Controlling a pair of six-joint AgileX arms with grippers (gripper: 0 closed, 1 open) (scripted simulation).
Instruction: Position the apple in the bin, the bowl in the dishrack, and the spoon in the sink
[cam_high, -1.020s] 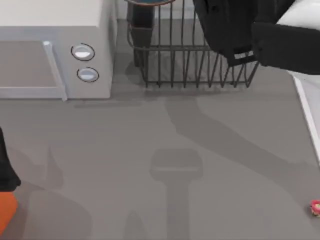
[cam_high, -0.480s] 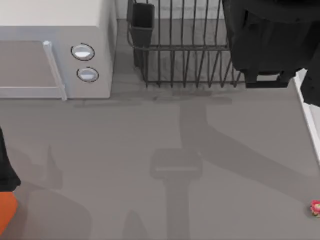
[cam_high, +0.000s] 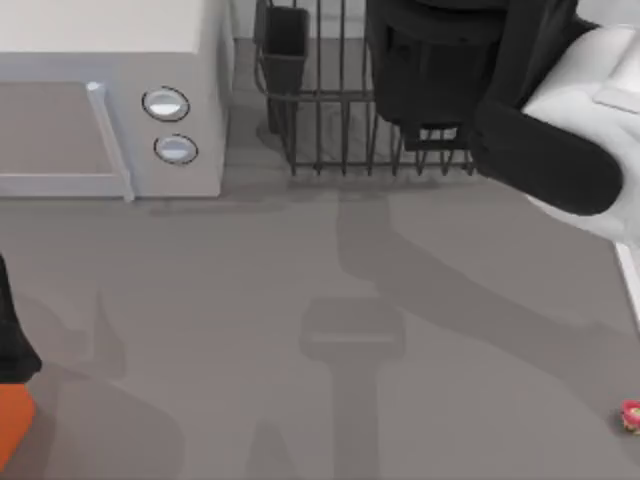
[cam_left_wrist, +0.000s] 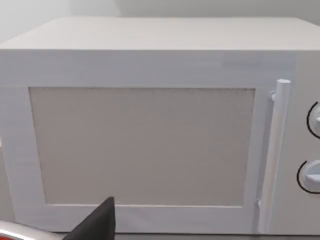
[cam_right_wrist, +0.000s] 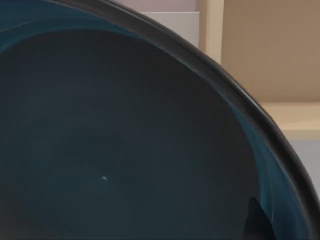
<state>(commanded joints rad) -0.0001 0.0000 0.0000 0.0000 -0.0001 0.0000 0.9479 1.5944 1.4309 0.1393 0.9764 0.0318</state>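
Close up in the right wrist view, the bowl (cam_right_wrist: 125, 150) shows its dark teal inside; whether the right tool grips it I cannot tell. Below the right arm (cam_high: 470, 90) stands the dishrack (cam_high: 330, 120), the microwave (cam_high: 110, 100) beside it. Far from it, the spoon (cam_high: 631, 415) lies on the grey surface (cam_high: 300, 300). Since before, that arm has swung leftward over the rack.

Dark teal bowl (cam_right_wrist: 125, 150); black dishrack (cam_high: 330, 110); white microwave (cam_high: 110, 100); pink-yellow spoon (cam_high: 631, 415).

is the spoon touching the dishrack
Apart. In the top view the spoon lies at the table's right edge, with bare grey tabletop between it and the dishrack at the back.
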